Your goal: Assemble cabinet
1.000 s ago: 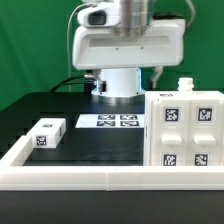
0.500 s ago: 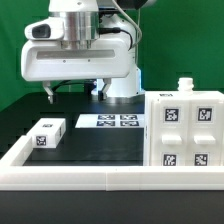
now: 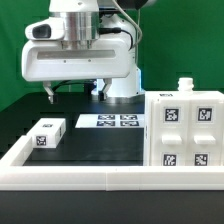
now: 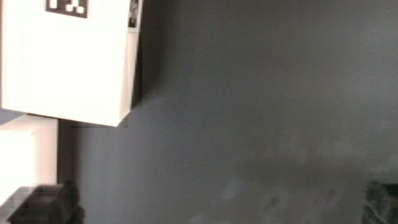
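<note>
The cabinet is a large white box with square tags on its face. It stands at the exterior view's right with a small white knob on top. A small white tagged block lies at the exterior view's left. It also shows in the wrist view. My gripper hangs open and empty above the table, in front of the block, to its right, and well to the left of the cabinet. In the wrist view my gripper shows only dark fingertips at the picture's edges, with bare dark table between them.
The marker board lies flat at the back middle of the table. A low white rim runs along the front and left edges. The arm's base stands behind the marker board. Green backdrop behind.
One second ago the hand was over the middle, above the marker board. It has moved to the exterior view's left. Nothing has shifted in the last half second.
</note>
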You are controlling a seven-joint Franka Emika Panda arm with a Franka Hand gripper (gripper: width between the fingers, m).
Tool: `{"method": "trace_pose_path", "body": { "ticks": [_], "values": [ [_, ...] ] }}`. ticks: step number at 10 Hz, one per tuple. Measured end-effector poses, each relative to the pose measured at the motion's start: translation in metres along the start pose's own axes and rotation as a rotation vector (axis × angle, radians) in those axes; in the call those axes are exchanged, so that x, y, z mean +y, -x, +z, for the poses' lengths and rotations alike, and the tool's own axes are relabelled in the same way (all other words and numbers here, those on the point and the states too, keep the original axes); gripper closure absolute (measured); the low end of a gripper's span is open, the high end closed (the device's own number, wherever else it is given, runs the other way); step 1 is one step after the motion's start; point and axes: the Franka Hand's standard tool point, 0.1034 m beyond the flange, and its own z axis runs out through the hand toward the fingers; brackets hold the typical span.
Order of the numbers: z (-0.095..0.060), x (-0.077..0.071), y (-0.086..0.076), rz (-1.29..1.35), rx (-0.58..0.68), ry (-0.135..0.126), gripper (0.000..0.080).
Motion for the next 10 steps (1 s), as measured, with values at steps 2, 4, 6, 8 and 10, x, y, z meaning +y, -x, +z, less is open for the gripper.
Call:
{"method": "trace_pose_path", "body": {
  "ticks": [2,4,6,8,10],
  "values": [
    [0.015,0.018,0.023,0.03,-0.004,0.005,0.0003],
    [0.025,0.033,0.033,0.047,-0.012,0.008,0.0003],
    [0.037,0.045,0.043,0.053,-0.029,0.01,0.0003],
    [0.049,0.061,0.05,0.039,-0.042,0.0,0.0003],
    [0.061,0.069,0.057,0.038,-0.061,-0.004,0.0003]
  ]
}}
